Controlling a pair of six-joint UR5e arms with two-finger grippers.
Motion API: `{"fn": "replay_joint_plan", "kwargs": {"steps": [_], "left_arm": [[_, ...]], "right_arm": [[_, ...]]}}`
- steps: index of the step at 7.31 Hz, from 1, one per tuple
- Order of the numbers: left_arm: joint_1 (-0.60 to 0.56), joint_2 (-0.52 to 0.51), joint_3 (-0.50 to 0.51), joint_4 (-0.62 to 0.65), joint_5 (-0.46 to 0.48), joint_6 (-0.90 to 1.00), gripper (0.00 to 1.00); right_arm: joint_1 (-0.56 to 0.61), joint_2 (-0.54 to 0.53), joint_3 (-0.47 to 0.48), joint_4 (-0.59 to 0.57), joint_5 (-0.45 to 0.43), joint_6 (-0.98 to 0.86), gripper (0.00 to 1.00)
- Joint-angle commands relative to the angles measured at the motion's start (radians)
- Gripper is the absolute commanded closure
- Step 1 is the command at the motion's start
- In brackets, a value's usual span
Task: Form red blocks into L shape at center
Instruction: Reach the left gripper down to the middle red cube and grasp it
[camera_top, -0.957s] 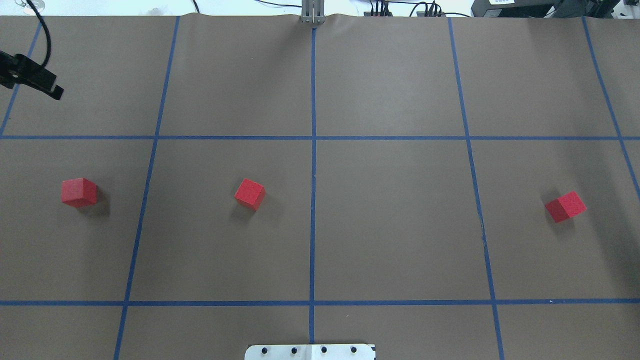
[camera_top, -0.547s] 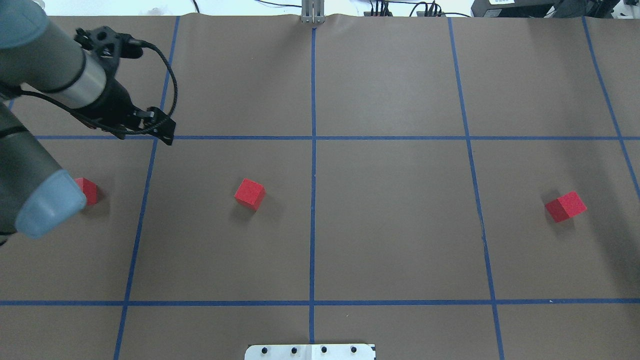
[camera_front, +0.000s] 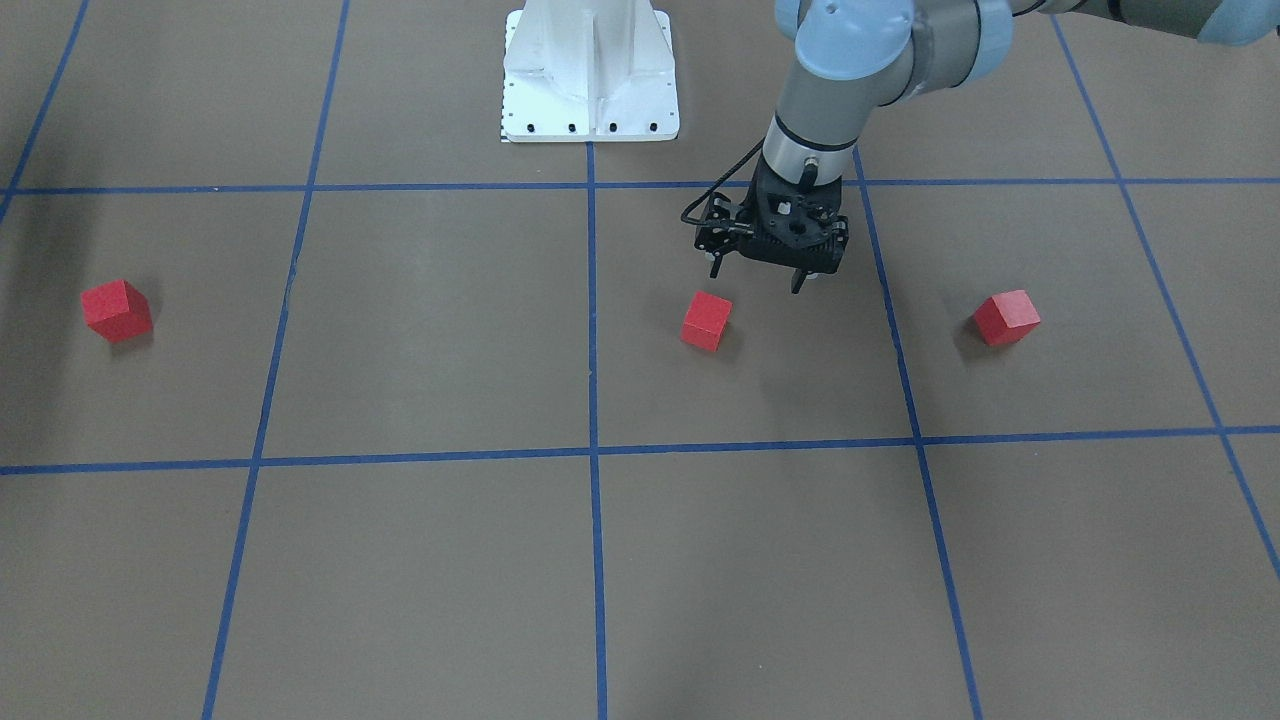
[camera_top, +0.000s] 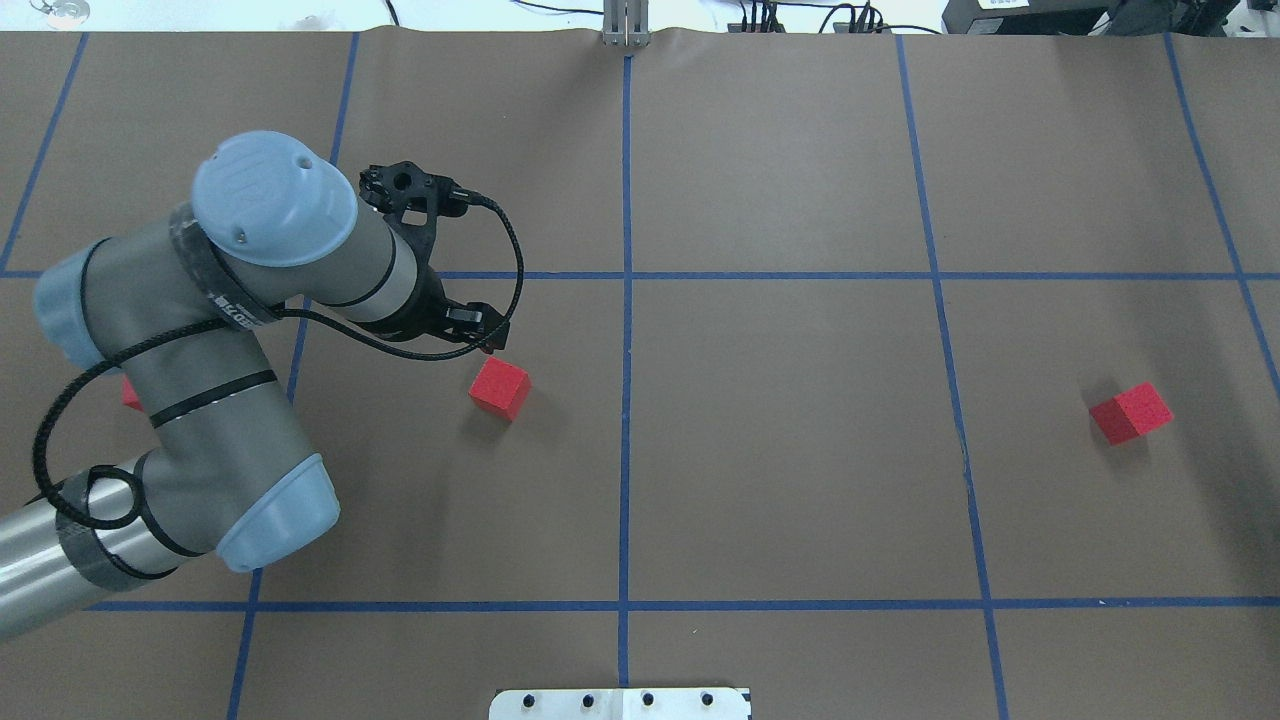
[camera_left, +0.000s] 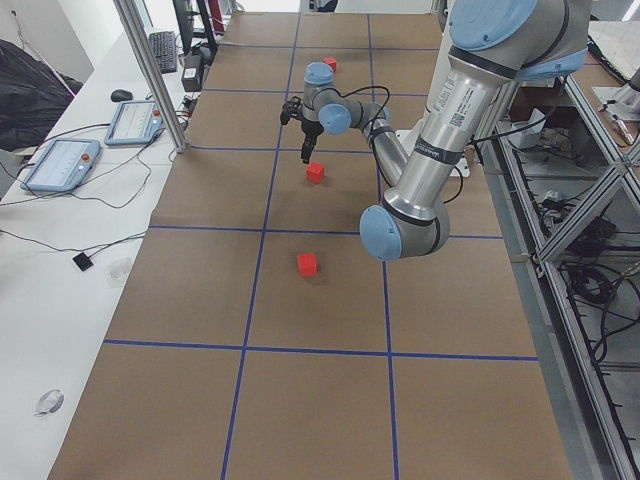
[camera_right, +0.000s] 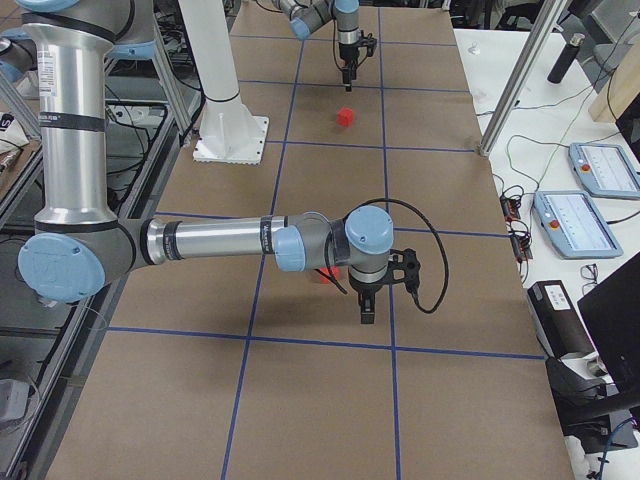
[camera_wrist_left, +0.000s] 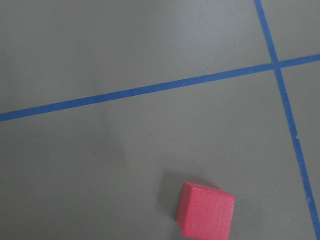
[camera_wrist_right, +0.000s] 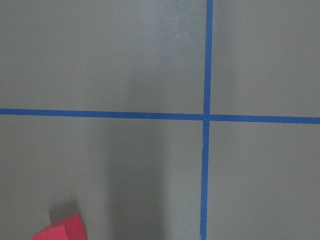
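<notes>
Spanning the left side of the overhead frame, the left arm sets the left gripper near the middle red block, just to its upper right in the front view, jaws apart and empty. The right gripper shows only in the right side view, where its jaws are apart. A second red block lies at the front view's right and a third red block at its far left, well apart.
</notes>
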Motion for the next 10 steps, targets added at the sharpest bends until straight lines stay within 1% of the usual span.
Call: {"fn": "replay_joint_plan", "kwargs": {"steps": [1, 2, 3, 6, 10], "left_arm": [[0.032, -0.055, 0.112, -0.042, 0.005, 0.007, 0.01], [0.032, -0.057, 0.14, -0.075, 0.004, 0.045, 0.01], [0.035, -0.054, 0.154, -0.079, 0.004, 0.076, 0.01], [0.057, -0.057, 0.194, -0.08, 0.004, 0.076, 0.01], [0.092, -0.059, 0.209, -0.082, 0.01, 0.065, 0.01]], "right_arm": [[-0.004, -0.004, -0.012, 0.058, 0.003, 0.001, 0.01], [-0.007, -0.004, -0.011, 0.058, 0.003, 0.003, 0.01], [-0.01, 0.001, -0.011, 0.058, 0.003, 0.006, 0.01], [-0.022, 0.003, -0.009, 0.058, 0.003, 0.006, 0.01], [-0.033, 0.009, -0.009, 0.056, 0.002, 0.007, 0.01]]}}
